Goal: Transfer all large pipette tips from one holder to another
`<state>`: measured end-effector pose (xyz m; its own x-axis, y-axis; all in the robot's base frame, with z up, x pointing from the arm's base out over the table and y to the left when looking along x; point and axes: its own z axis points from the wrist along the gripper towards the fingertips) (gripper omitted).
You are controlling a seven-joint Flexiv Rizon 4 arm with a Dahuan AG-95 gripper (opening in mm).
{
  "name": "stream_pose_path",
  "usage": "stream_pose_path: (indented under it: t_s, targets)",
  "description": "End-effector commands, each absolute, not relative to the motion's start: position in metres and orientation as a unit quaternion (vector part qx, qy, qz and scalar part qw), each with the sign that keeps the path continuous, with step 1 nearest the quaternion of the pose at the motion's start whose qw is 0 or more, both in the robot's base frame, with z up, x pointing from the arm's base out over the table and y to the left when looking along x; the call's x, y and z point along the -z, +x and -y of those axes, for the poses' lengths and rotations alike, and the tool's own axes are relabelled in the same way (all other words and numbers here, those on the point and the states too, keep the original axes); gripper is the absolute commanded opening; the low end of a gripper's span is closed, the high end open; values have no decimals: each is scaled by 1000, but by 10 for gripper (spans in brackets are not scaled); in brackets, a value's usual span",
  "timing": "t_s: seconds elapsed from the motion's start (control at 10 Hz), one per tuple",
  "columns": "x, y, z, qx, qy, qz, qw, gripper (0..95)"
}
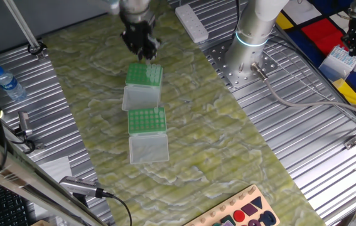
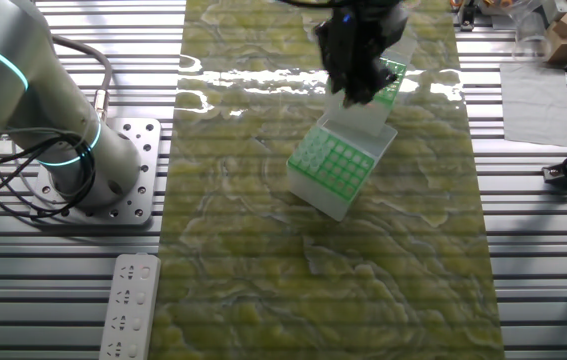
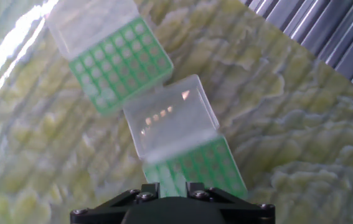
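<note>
While the gripper (image 1: 142, 49) hovers, closure unclear, large pipette tips (image 1: 154, 73) seemingly stand upright in their holder (image 1: 144, 76).

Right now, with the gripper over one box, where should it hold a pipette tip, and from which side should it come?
Probably the wide top end, from straight above. The tips seem to stand upright in the green rack below the gripper, points down inside, so only their tops stick out. Neighbours are close, so a side approach looks blocked.
</note>
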<state>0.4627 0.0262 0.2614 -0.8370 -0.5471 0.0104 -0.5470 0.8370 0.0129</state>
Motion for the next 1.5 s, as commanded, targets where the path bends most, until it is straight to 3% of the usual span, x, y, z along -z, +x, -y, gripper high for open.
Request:
stream_pose_path:
  t_s: [0.1,0.7,1.5]
  targets:
    - [-254,471,-54,3,278,961,7,190]
    - [-222,474,-120,-2,255,967,6,190]
    - [-190,470,-127,-7,252,968,-13,190]
